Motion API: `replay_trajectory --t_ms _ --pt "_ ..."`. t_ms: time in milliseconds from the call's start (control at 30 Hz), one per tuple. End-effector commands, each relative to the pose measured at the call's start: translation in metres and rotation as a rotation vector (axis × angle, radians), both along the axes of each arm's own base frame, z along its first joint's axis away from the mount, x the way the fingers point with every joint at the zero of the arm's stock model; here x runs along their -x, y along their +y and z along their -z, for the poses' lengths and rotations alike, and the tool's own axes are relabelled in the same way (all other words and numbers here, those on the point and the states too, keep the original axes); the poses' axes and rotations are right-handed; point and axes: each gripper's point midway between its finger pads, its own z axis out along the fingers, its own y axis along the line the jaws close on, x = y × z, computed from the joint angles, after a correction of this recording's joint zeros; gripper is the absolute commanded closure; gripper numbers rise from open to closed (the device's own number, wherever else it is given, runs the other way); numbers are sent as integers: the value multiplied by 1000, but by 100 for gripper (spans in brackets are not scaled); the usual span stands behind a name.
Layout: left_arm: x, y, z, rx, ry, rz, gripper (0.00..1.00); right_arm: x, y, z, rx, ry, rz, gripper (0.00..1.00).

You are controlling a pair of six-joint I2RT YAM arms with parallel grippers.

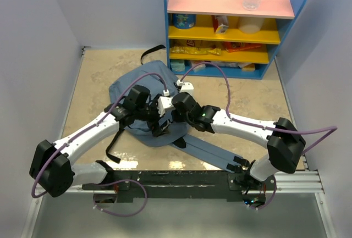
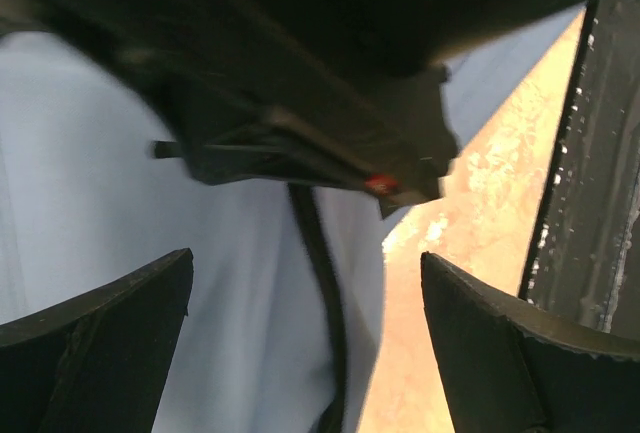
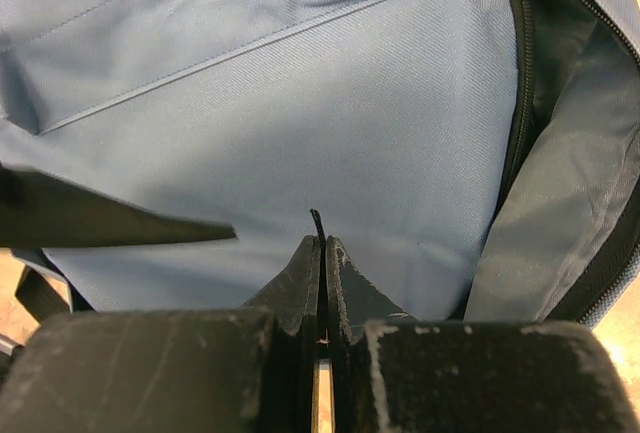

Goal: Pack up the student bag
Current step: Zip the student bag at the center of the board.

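Note:
The grey-blue student bag (image 1: pixel 137 81) lies flat in the middle of the table, its padded shoulder straps (image 1: pixel 214 153) trailing toward the near edge. My right gripper (image 3: pixel 322 241) is shut on a thin black zipper pull (image 3: pixel 316 221) over the bag's fabric (image 3: pixel 300 103). The bag's zipper opening (image 3: pixel 520 83) gapes at the right of that view. My left gripper (image 2: pixel 305 258) is open and empty, just above the bag's edge (image 2: pixel 100 173) and a black strip (image 2: pixel 325 293). Both grippers meet over the bag's near part (image 1: pixel 165 122).
A blue shelf unit (image 1: pixel 286 40) with bottles, tubs and snack packs stands at the back right. Thin black webbing straps (image 1: pixel 113 147) lie left of the bag. The black base rail (image 1: pixel 181 180) runs along the near edge. White walls close in both sides.

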Motion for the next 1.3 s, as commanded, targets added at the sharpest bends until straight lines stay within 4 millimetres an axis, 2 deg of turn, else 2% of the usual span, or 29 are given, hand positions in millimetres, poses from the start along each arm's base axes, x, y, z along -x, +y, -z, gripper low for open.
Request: replay_trajectory --t_ms 0,200,267,300,367,400,467,500,533,567,733,900,1033,1200,1267 --pt "11 -11 14 3 27 -3 0 0 2 -13 -71 -12 24 100" --pt "3 -7 22 -49 1 -24 0 4 -4 -17 -82 -13 32 100" --pt "-3 -8 22 -43 -15 -50 7 5 -3 -19 -92 -12 29 100" --pt "-5 -7 23 -45 -23 -58 17 5 -3 -20 -97 -12 31 100" --pt "-9 -7 22 -45 -46 -70 27 6 -3 -19 -99 -7 30 100" --pt "-9 -7 22 -44 -48 -64 43 6 -3 -18 -99 -7 29 100" --pt "-5 -8 22 -42 -40 -34 58 7 -3 -18 -101 -6 28 100" --pt "-2 -9 20 -38 -37 -17 78 5 -3 -18 -106 -9 32 100" --pt "2 -9 20 -42 -24 -1 92 5 -2 -18 -107 -10 31 100" --pt "5 -8 21 -42 -20 10 100 5 -1 -18 -109 -10 29 100" --pt "25 0 21 -66 0 92 100 0 1 -14 -101 -12 26 100" --pt "41 11 18 -95 -2 164 100 -13 -14 -10 -71 -29 50 100" --pt "62 24 18 -140 38 241 100 -24 -29 -8 -32 -49 71 100" --pt "72 37 12 -193 6 344 100 -34 -31 -13 -10 -76 70 100" --pt "82 44 15 -224 43 372 100 -36 -30 -17 -12 -86 69 100"
